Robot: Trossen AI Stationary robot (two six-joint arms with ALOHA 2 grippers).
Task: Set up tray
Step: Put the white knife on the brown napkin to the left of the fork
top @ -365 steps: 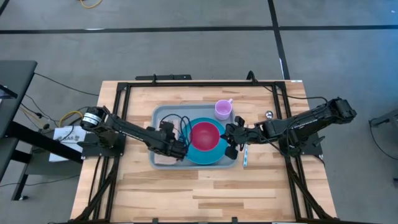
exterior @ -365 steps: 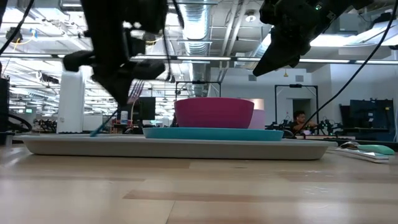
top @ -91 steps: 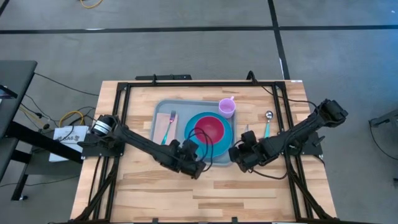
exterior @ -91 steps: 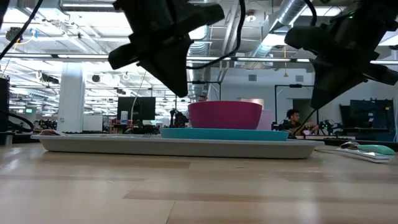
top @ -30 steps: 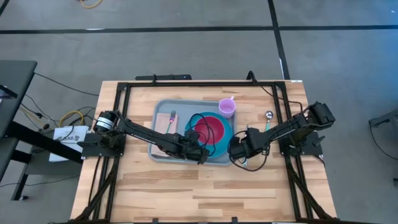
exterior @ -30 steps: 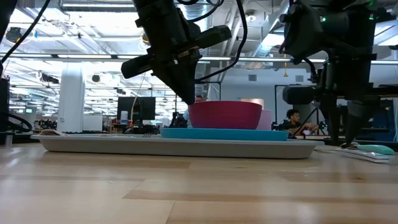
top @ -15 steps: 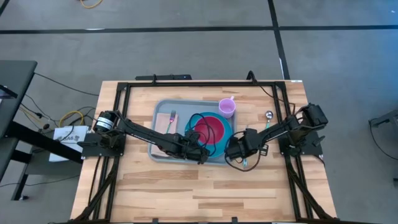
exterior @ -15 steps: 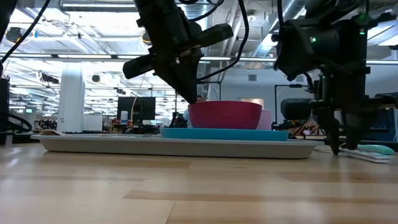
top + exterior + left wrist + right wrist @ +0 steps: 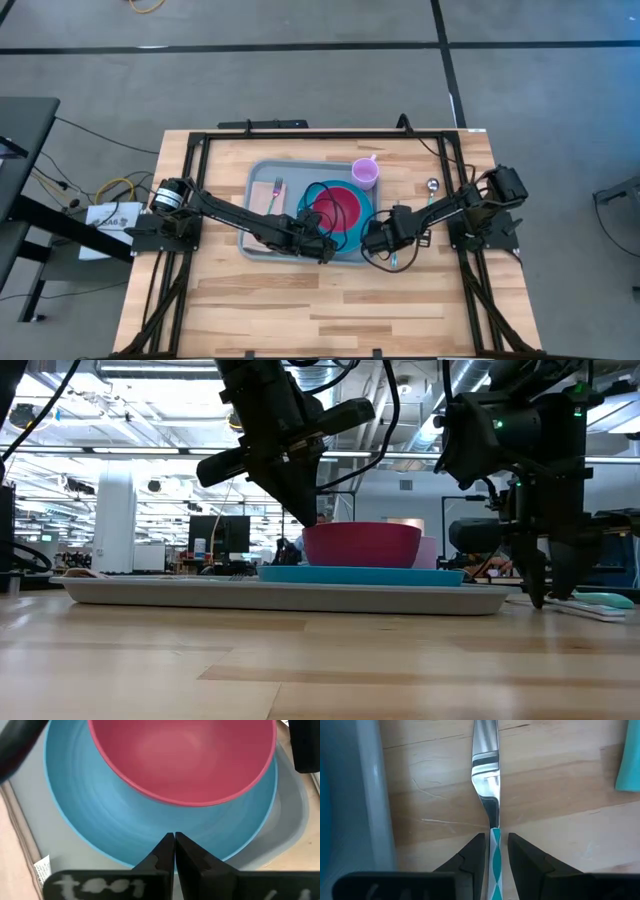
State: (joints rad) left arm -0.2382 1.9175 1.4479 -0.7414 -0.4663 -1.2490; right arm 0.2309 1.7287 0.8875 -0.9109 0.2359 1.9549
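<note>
- We see the tray (image 9: 262,245) near the table's (image 9: 300,310) middle, holding a blue plate (image 9: 100,820), pink bowl (image 9: 340,207), napkin (image 9: 264,196) and fork (image 9: 277,187).
- Our left claw (image 9: 174,837), fingers together, hovers over the plate's rim.
- Our right claw (image 9: 495,840) straddles a knife (image 9: 487,780) beside the tray's right rim, fingers apart.
- A lilac cup (image 9: 364,174) and spoon (image 9: 430,195) lie nearby.

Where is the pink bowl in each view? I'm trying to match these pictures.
High view: round pink plastic bowl mid-tray.
Low view: centre, on the plate.
Left wrist view: fills the top.
Right wrist view: not in it.
Shared landmark: round blue plate beneath it.
</note>
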